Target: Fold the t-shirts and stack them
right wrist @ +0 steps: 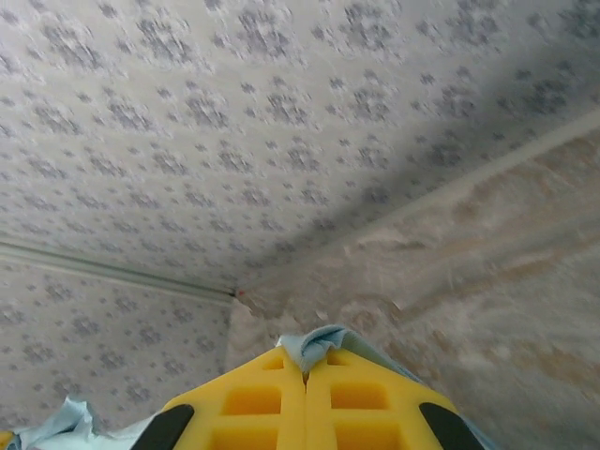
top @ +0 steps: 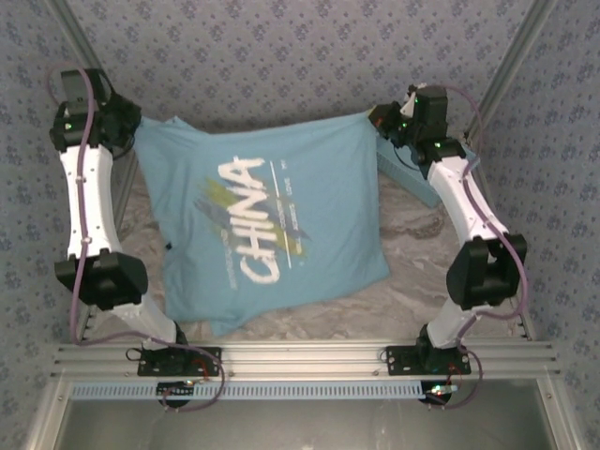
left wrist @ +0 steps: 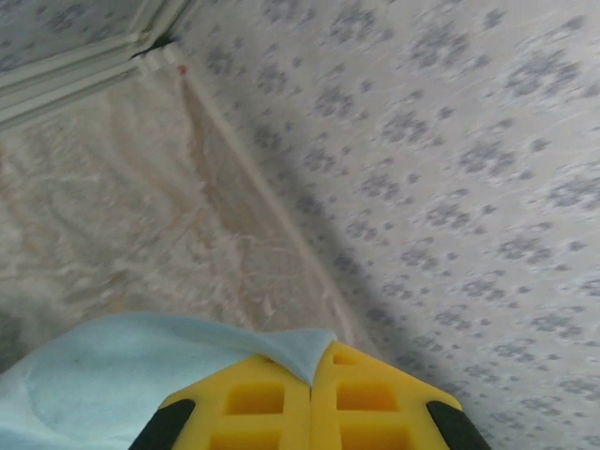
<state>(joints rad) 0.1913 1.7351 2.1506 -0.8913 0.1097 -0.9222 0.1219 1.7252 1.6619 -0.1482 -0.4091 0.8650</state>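
**Two grippers, one shirt held between them**

The left gripper (left wrist: 311,373) is pinched tight on a corner of the t-shirt (top: 272,225). The blue cloth sticks out from between its yellow fingers (left wrist: 253,403). The right gripper (right wrist: 305,370) is pinched tight too, with a little bunch of the same blue cloth at its tip.

From above, the shirt is spread out between the two arms. Its far edge is held up, and that edge runs from the left gripper across to the right one. From there the cloth falls toward the arm bases, and its near end lies on the table (top: 422,272).

The white word on the shirt reads sideways. So the neck end is probably on the left and the bottom end on the right. That means the long way of the shirt goes from one gripper to the other.

Each arm is at its own corner, so neither one is nearer. To lay the shirt flat or fold it, both grippers need to move together.

A blue basket (top: 409,174) sits just behind the right arm, close to that corner.
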